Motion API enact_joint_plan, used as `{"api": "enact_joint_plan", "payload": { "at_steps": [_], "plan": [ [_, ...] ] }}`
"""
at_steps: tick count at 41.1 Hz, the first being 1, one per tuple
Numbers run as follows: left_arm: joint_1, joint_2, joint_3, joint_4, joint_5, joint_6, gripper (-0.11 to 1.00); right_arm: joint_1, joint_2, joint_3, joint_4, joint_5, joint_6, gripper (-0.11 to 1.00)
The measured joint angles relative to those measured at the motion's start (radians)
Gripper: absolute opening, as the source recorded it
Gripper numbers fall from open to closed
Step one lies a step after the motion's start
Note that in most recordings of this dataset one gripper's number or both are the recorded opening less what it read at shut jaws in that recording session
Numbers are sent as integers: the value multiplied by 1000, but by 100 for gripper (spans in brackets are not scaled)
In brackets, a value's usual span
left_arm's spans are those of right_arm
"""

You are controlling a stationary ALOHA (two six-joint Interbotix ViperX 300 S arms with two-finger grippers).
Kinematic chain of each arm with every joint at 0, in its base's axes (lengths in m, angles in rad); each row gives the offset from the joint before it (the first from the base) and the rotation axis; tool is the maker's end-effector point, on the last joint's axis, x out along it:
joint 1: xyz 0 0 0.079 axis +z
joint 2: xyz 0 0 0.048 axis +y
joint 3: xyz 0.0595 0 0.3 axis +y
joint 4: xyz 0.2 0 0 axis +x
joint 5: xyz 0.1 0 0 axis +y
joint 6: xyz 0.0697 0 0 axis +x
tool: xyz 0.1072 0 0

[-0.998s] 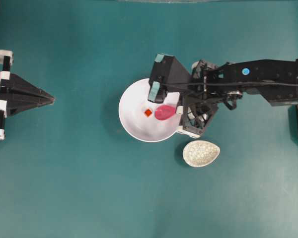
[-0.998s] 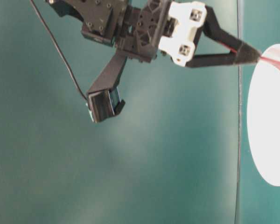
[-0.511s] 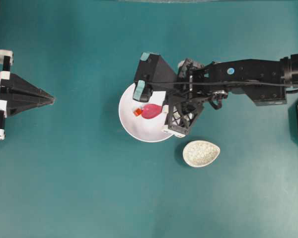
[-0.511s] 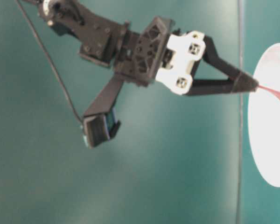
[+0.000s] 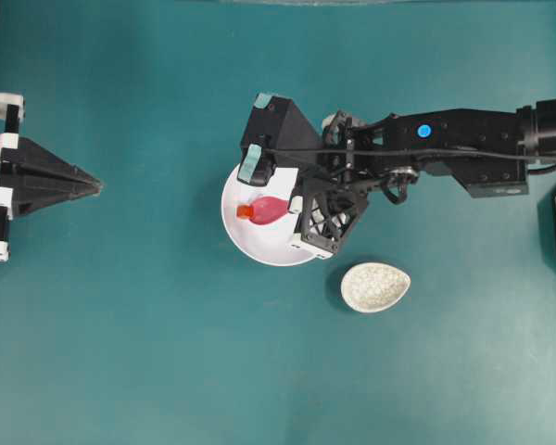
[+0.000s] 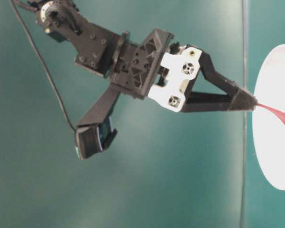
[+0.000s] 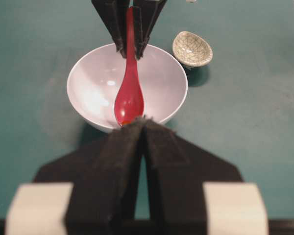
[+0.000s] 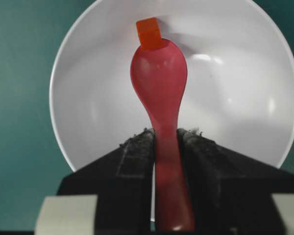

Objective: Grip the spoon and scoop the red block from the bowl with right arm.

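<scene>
The white bowl (image 5: 259, 243) sits mid-table. My right gripper (image 5: 293, 208) reaches over it from the right and is shut on the handle of the pink spoon (image 5: 269, 209). In the right wrist view the fingers (image 8: 137, 152) clamp the handle and the scoop (image 8: 159, 73) lies flat inside the bowl (image 8: 88, 88). The small red block (image 8: 148, 33) touches the scoop's tip, against the bowl's far wall. From above, the red block (image 5: 244, 212) is at the spoon's left end. My left gripper (image 5: 97, 185) is shut and empty at the far left, pointing at the bowl.
A small speckled cream dish (image 5: 375, 286) stands just right of and below the bowl. The right arm (image 5: 463, 139) stretches in from the right edge. The table is teal cloth.
My right gripper has moved left across the bowl with the spoon, and the red block has slid left ahead of the scoop's tip. The left arm has not moved.
</scene>
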Motion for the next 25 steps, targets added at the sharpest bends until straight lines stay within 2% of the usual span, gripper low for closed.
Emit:
{"api": "enact_joint_plan", "payload": {
  "at_steps": [25],
  "plan": [
    [-2, 2, 0, 0, 0, 0, 0, 6, 0, 0, 3, -52, 14, 24]
  ]
}}
